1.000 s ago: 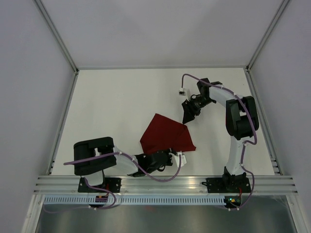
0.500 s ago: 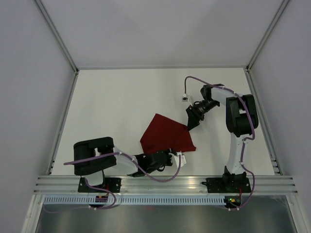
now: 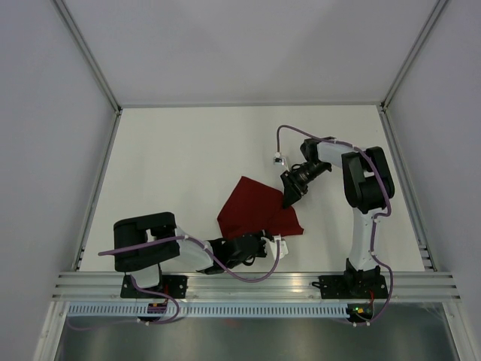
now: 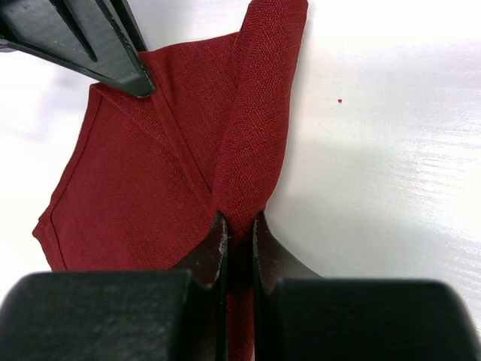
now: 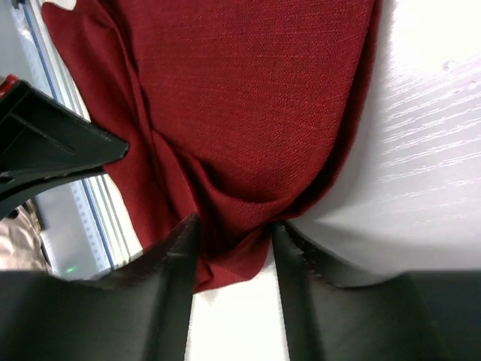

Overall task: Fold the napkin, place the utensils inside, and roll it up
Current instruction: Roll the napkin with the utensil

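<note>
I see my left gripper [image 4: 239,222] pinched on a raised fold of the thin maroon cloth napkin [image 4: 150,173]; my right gripper [image 5: 233,226] straddles its bunched edge, fingers apart.

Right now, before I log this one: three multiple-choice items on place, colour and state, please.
1. On the table, the napkin lies: A. far left corner; B. between left arm and right arm; C. far right corner.
2. The napkin is: A. blue; B. white; C. dark red.
3. The left jaws are: A. shut on a napkin fold; B. wide open; C. out of view.
B: top view shows it between the arms. C: every view shows dark red. A: left wrist view shows cloth pinched between them.
</note>
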`<action>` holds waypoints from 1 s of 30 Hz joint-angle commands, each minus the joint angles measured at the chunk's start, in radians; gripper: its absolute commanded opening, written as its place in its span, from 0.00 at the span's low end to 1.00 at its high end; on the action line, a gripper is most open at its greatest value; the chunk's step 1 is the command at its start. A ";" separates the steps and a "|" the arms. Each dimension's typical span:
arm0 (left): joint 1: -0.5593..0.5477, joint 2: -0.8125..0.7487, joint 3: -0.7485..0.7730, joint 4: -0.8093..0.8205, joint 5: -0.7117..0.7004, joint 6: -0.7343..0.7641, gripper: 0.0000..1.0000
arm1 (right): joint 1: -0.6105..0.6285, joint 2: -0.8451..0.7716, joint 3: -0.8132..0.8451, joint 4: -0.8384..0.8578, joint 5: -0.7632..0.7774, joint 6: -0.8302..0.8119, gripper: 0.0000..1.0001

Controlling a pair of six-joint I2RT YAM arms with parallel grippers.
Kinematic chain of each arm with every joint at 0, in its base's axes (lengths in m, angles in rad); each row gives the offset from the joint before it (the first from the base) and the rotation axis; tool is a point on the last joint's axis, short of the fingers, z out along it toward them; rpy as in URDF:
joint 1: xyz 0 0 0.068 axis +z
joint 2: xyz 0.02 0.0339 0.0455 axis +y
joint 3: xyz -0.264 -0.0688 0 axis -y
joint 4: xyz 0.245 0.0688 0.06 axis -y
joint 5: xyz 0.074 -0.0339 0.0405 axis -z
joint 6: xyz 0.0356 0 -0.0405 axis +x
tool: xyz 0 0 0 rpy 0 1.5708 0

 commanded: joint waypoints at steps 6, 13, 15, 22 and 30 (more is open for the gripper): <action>-0.003 0.005 -0.026 -0.060 0.089 -0.088 0.02 | -0.012 -0.011 -0.107 0.245 0.129 0.110 0.19; 0.010 -0.016 -0.040 -0.064 0.076 -0.135 0.02 | -0.084 -0.100 -0.220 0.419 0.163 0.222 0.00; 0.011 -0.030 -0.043 -0.072 0.073 -0.152 0.02 | -0.106 -0.122 -0.234 0.443 0.171 0.235 0.01; 0.025 -0.041 -0.042 -0.123 0.102 -0.230 0.02 | -0.127 -0.130 -0.247 0.463 0.172 0.247 0.00; 0.049 -0.027 -0.017 -0.216 0.209 -0.373 0.02 | -0.126 -0.127 -0.211 0.447 0.182 0.247 0.00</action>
